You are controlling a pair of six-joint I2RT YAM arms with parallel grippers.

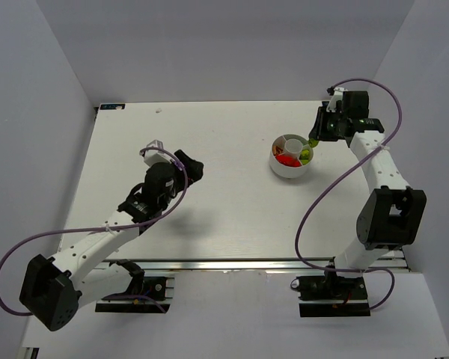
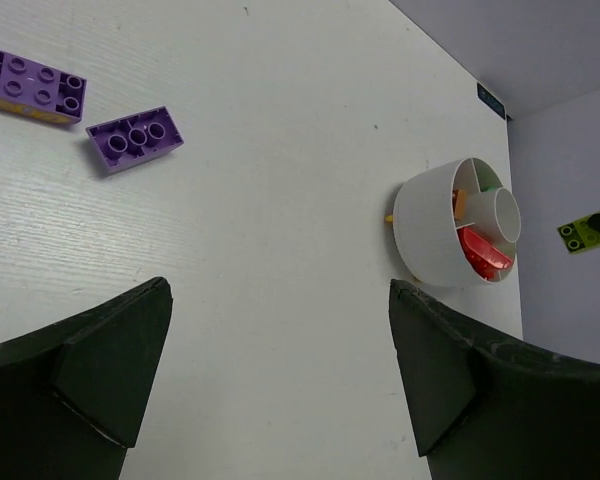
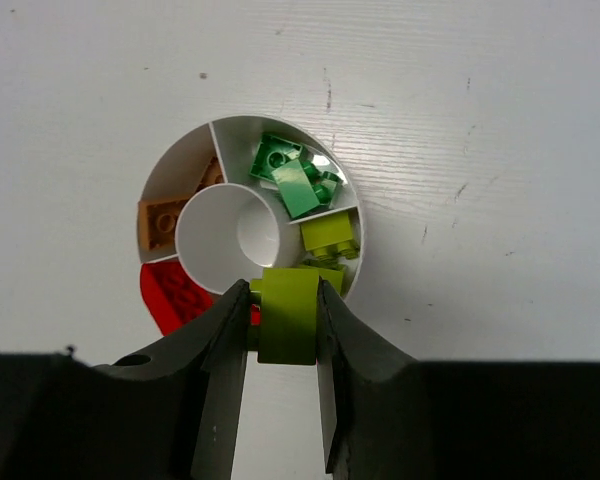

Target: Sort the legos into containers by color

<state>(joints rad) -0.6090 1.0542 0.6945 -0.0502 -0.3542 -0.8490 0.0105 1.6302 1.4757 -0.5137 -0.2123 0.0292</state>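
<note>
Yellow-green brick [image 3: 288, 315] pinched in right jaws, long axis along the fingers | bowl [image 3: 180, 170]'s matching wedge just ahead, below | left jaws spread; purple brick [image 2: 135, 138] ahead-left on counter [image 2: 280, 150]

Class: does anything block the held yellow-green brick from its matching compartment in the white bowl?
Nothing visible does. The right claw holds the yellow-green brick at the bowl rim, beside the open compartment already holding two yellow-green bricks.
</note>
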